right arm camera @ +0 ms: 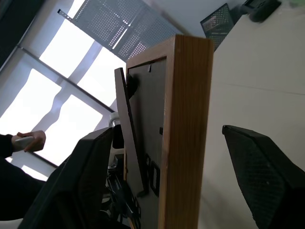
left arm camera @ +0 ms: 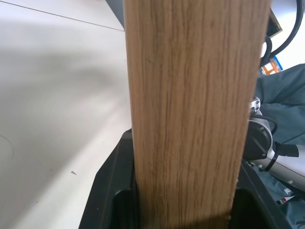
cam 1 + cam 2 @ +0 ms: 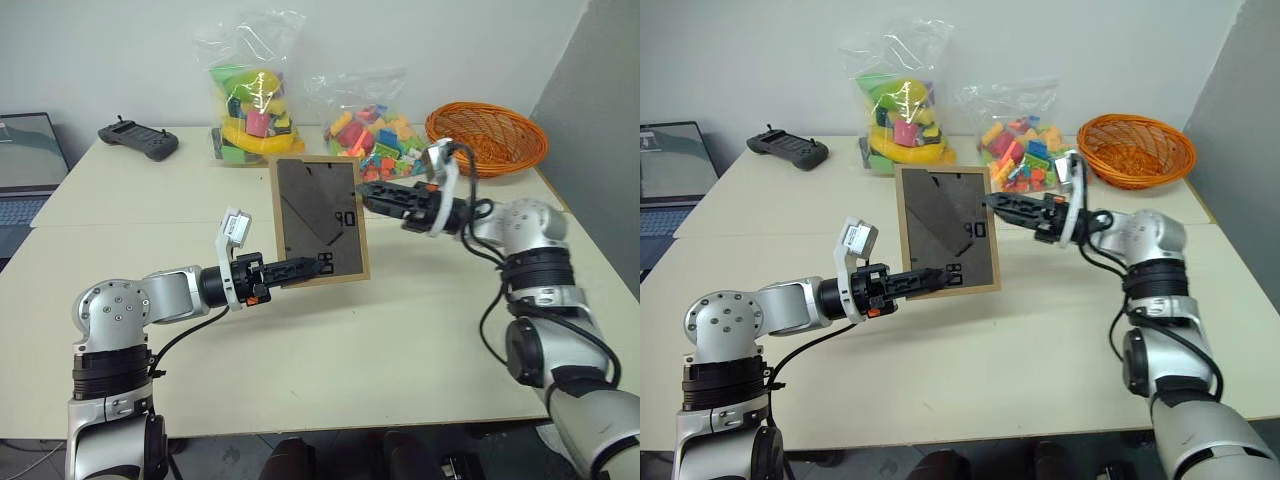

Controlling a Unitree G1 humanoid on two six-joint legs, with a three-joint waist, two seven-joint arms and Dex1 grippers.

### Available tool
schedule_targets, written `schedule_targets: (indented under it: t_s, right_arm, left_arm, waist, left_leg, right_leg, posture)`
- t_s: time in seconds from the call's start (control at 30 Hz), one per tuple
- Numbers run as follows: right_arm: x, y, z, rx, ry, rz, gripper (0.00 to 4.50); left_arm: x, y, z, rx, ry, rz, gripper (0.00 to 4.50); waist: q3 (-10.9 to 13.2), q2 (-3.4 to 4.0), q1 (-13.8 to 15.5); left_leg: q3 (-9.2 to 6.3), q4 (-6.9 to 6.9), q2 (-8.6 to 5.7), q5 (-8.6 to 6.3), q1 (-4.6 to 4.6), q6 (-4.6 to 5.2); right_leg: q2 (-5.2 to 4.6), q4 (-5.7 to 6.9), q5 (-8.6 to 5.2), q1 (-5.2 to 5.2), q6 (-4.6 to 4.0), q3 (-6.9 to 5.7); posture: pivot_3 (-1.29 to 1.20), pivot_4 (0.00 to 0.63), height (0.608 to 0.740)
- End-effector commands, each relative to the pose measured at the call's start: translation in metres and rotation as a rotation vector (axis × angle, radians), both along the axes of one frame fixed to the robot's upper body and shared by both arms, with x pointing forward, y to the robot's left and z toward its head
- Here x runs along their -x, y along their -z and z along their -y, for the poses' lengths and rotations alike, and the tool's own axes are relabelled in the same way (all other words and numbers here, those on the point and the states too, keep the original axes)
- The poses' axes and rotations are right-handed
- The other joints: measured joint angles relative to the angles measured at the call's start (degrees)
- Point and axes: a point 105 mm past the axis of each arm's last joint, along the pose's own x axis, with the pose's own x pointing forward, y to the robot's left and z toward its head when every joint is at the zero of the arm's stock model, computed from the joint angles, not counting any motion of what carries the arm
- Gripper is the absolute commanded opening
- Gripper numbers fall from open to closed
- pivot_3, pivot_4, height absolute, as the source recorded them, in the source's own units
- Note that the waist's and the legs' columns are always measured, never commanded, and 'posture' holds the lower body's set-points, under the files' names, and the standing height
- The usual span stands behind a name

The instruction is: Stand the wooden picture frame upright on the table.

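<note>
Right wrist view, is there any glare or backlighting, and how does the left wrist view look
Right wrist view: bright windows behind leave the wooden picture frame and the right gripper fingers dark against them. Left wrist view: the frame's wood edge sits very close, grain evenly lit, with a soft shadow on the table.

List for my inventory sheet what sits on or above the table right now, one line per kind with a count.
Wooden picture frame: 1
Clear bags of colourful toys: 2
Orange wicker basket: 1
Black handheld controller: 1
Laptop: 1
Total: 6
</note>
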Motion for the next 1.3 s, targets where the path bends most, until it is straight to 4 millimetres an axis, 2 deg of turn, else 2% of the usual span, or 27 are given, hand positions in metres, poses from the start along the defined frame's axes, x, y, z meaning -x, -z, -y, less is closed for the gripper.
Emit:
schedule_targets:
  t_s: [0.03, 0.13, 0.2, 0.3, 0.4, 0.53, 0.63, 0.73, 0.87, 0.93, 1.13, 1.3]
  right_arm:
    - [0.002, 0.003, 0.022, 0.223, 0.035, 0.22, 4.49]
    - [0.014, -0.032, 0.031, 0.181, -0.007, 0.296, 4.49]
    - [0.031, -0.053, 0.022, 0.133, -0.095, 0.33, 4.49]
    - [0.05, -0.065, -0.002, 0.076, -0.201, 0.354, 4.49]
    - [0.053, -0.06, -0.029, 0.055, -0.236, 0.374, 4.49]
    - [0.041, -0.045, -0.064, 0.09, -0.204, 0.409, 4.49]
    - [0.033, -0.037, -0.077, 0.122, -0.175, 0.446, 4.49]
    - [0.034, -0.036, -0.083, 0.12, -0.187, 0.462, 4.49]
    - [0.052, -0.041, -0.089, 0.081, -0.278, 0.464, 4.49]
    - [0.062, -0.045, -0.084, 0.061, -0.331, 0.458, 4.49]
    - [0.039, -0.043, -0.072, 0.124, -0.187, 0.471, 4.49]
    - [0.03, -0.043, -0.073, 0.135, -0.145, 0.487, 4.49]
  left_arm:
    - [0.002, -0.016, -0.001, 0.047, 0.0, 0.061, 1.29]
    - [0.002, -0.014, -0.002, 0.045, -0.004, 0.051, 1.29]
    - [0.003, -0.013, -0.003, 0.045, -0.004, 0.044, 1.29]
    - [0.002, -0.013, -0.002, 0.046, 0.003, 0.038, 1.29]
    - [0.001, -0.014, 0.0, 0.045, 0.009, 0.036, 1.29]
    - [0.001, -0.014, 0.003, 0.04, 0.018, 0.038, 1.29]
    - [0.001, -0.015, 0.004, 0.045, 0.019, 0.045, 1.29]
    - [0.002, -0.015, 0.004, 0.047, 0.018, 0.046, 1.29]
    - [0.004, -0.013, 0.003, 0.04, 0.014, 0.044, 1.29]
    - [0.004, -0.012, 0.001, 0.037, 0.009, 0.042, 1.29]
    - [0.004, -0.011, 0.001, 0.03, 0.003, 0.045, 1.29]
    - [0.004, -0.011, 0.001, 0.03, 0.006, 0.047, 1.29]
  waist:
    - [0.0, -0.01, -0.2]
    - [0.1, -0.02, -0.4]
    - [0.1, 0.01, -0.6]
    - [0.1, 0.01, -0.8]
    - [0.1, -0.01, -0.6]
    - [0.1, -0.02, -0.2]
    - [0.1, -0.03, 0.1]
    - [0.1, -0.03, 0.2]
    - [0.1, -0.03, -0.2]
    - [0.1, -0.03, -0.2]
    - [0.1, -0.03, -0.2]
    - [0.1, -0.03, -0.3]
  left_leg:
    - [0.0, 0.0, 0.0, 0.0, 0.0, 0.01]
    - [0.03, -0.01, 0.01, -0.01, 0.0, 0.01]
    - [0.04, -0.03, 0.04, 0.0, 0.01, 0.01]
    - [-0.01, -0.03, 0.11, 0.0, 0.02, 0.0]
    - [-0.15, -0.04, 0.11, 0.0, 0.05, 0.0]
    - [-0.12, -0.02, 0.02, 0.01, 0.0, -0.03]
    - [-0.14, 0.01, -0.03, 0.08, -0.04, -0.14]
    - [-0.13, 0.02, -0.04, 0.13, -0.05, -0.22]
    - [-0.14, 0.0, -0.02, 0.13, -0.04, -0.23]
    - [-0.14, -0.01, -0.01, 0.13, -0.04, -0.23]
    - [-0.15, -0.02, -0.02, 0.12, -0.03, -0.21]
    - [-0.13, -0.01, -0.02, 0.12, -0.04, -0.21]
  right_leg:
    - [0.0, 0.0, 0.0, 0.0, 0.0, 0.0]
    - [0.01, 0.02, 0.0, -0.02, 0.01, 0.02]
    - [0.03, 0.03, 0.0, -0.06, 0.0, 0.04]
    - [0.12, 0.03, -0.01, -0.1, 0.0, 0.09]
    - [0.16, 0.03, -0.01, -0.07, -0.01, 0.06]
    - [0.04, 0.06, 0.0, -0.08, -0.01, 0.03]
    - [0.0, 0.04, 0.0, -0.08, -0.01, 0.0]
    - [-0.02, 0.02, 0.0, -0.09, 0.0, -0.01]
    - [-0.01, 0.03, 0.0, -0.1, -0.01, -0.01]
    - [-0.01, 0.04, 0.0, -0.11, -0.01, -0.02]
    - [-0.01, 0.05, 0.0, -0.11, -0.01, -0.02]
    - [-0.01, 0.05, 0.0, -0.11, -0.01, -0.01]
  posture:
    - [0.0, 0.15, 0.74]
    - [0.0, 0.15, 0.74]
    - [0.0, 0.15, 0.74]
    - [0.0, 0.15, 0.74]
    - [0.0, 0.15, 0.74]
    - [0.0, 0.15, 0.74]
    - [0.0, 0.15, 0.74]
    - [0.0, 0.15, 0.74]
    - [0.0, 0.15, 0.74]
    - [0.0, 0.15, 0.74]
    - [0.0, 0.15, 0.74]
    - [0.0, 0.15, 0.74]
